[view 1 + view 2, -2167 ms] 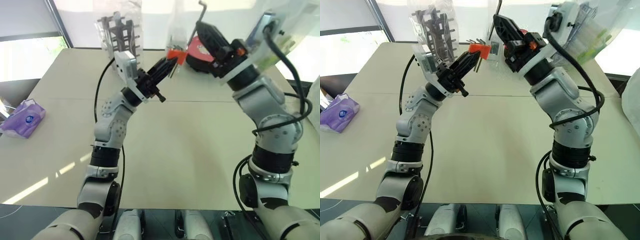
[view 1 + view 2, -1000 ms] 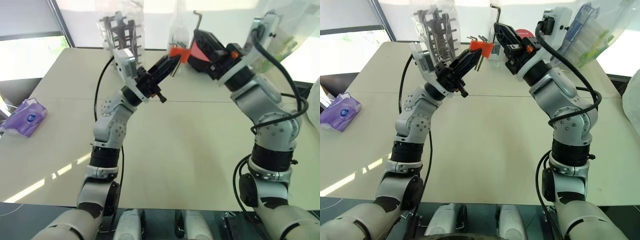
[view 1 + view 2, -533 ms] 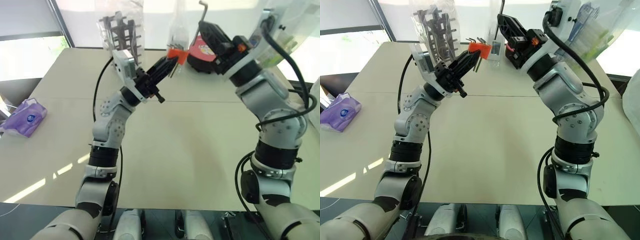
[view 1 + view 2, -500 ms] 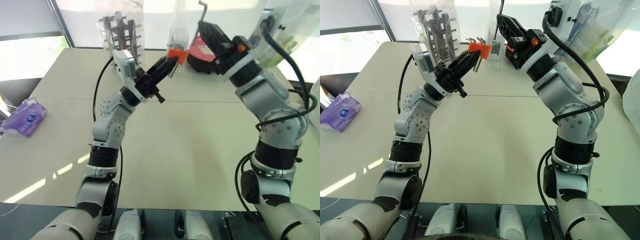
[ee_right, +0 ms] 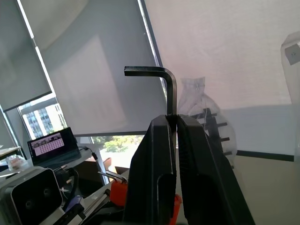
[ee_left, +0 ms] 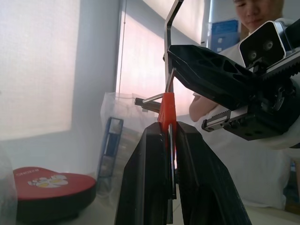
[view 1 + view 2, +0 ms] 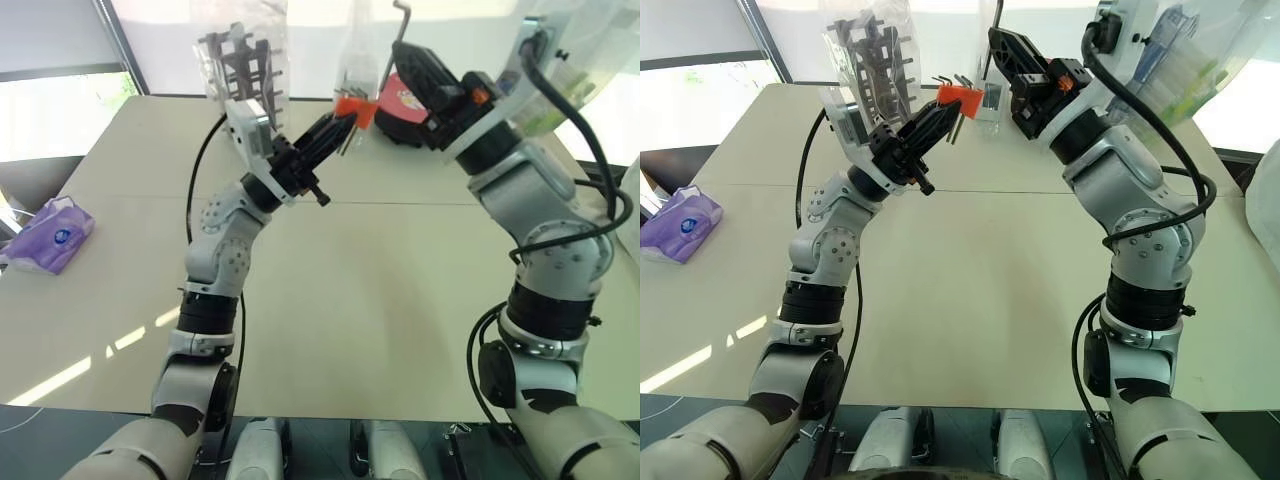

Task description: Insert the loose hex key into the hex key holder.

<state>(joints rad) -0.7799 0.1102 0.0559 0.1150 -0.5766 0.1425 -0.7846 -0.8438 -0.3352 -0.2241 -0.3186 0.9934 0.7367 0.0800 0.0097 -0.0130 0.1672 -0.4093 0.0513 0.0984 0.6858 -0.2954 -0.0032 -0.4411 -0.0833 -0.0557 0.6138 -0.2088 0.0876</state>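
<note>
**Q:** Compared with half a second back, has anything shifted? To me the right arm looks like it nudged a little toward the left arm, and the rest looks the same.

**A:** Yeah, that's about it, tiny change. The left gripper (image 7: 345, 117) is raised over the table (image 7: 380, 290) in the same spot, fingers clamped on the hex key holder (image 7: 959, 97), the little orange-red block with a few grey keys fanning out of it. In the left wrist view you can see the block wedged right between the two black fingers (image 6: 145, 183).

**Q:** And the loose hex key?

**A:** Pinched in the right gripper (image 7: 1002, 42), up in the air just beside the holder. The loose hex key (image 5: 161, 82) sticks straight up out of the closed fingertips, with the short bent leg at the top. From the left wrist camera its long shaft runs down close to the holder, but I can't tell whether it's actually touching.

**Q:** What else is on the table?

**A:** A red heart-shaped box (image 7: 400, 105) at the far side behind the grippers, a purple tissue pack (image 7: 48, 236) out at the robot's left edge, and a black rack in a clear bag (image 7: 872, 50) at the back. There's also a person (image 6: 255, 14) behind the right gripper in the left wrist view.
</note>
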